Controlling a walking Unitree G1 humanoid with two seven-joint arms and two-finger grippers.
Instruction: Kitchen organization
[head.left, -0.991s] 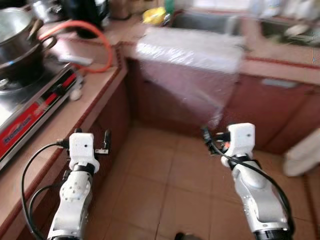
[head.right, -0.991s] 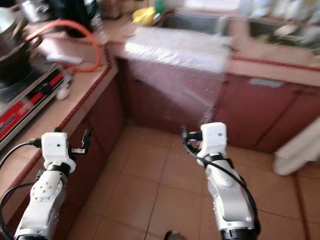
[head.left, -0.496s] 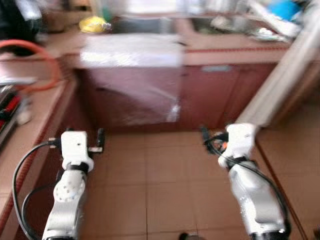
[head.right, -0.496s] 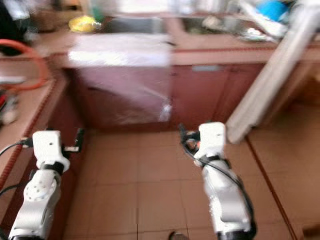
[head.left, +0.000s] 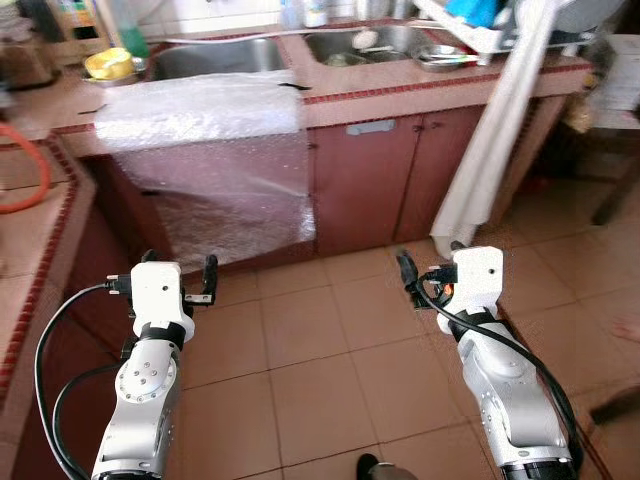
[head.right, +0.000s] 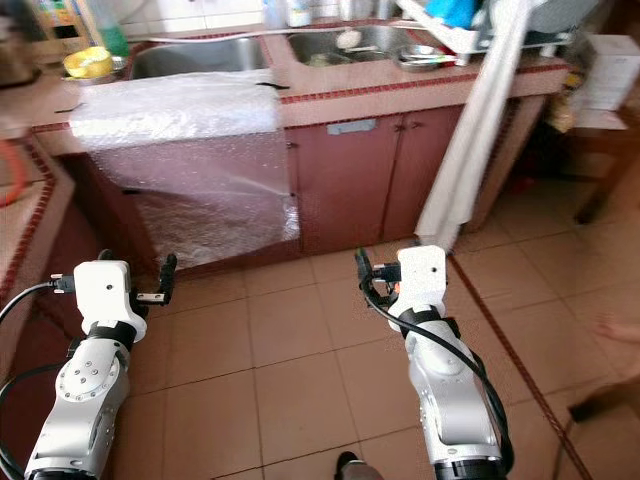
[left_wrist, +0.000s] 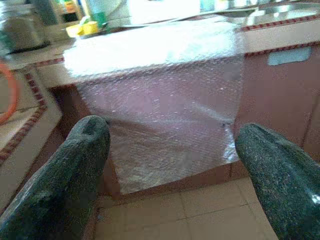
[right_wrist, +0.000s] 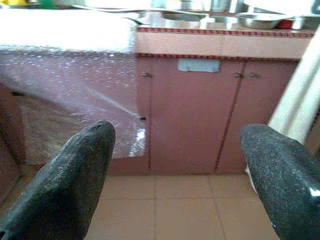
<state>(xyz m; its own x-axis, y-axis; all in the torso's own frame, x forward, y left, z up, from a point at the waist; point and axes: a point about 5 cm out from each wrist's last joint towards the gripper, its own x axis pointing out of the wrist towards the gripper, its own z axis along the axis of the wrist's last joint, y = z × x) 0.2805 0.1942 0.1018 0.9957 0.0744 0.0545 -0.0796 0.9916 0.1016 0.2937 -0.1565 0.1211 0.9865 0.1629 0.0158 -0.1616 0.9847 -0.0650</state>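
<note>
1. The task's things sit on the bench (head.left: 400, 85) well ahead of both end effectors — a double sink (head.left: 225, 60) with a metal bowl (head.left: 440, 57) and other dishes in and around the far basin, and a yellow item (head.left: 110, 65) beside the near one.
2. A bubble wrap sheet (head.left: 215, 150) lies over the bench edge ahead of the left end effector and hangs down across the cabinet front; a white cloth (head.left: 490, 140) hangs ahead of the right one.
3. The left end effector (left_wrist: 172, 165) is spread wide and carries nothing, raised over the tiled floor (head.left: 320, 350).
4. The right end effector (right_wrist: 180, 170) is likewise spread and empty, facing the cabinet doors (right_wrist: 195, 110).
5. By my reading, this is the approach step — nothing is grasped yet.
6. The next move likely calls for closing in on the bench and settling on one item within reach.
</note>
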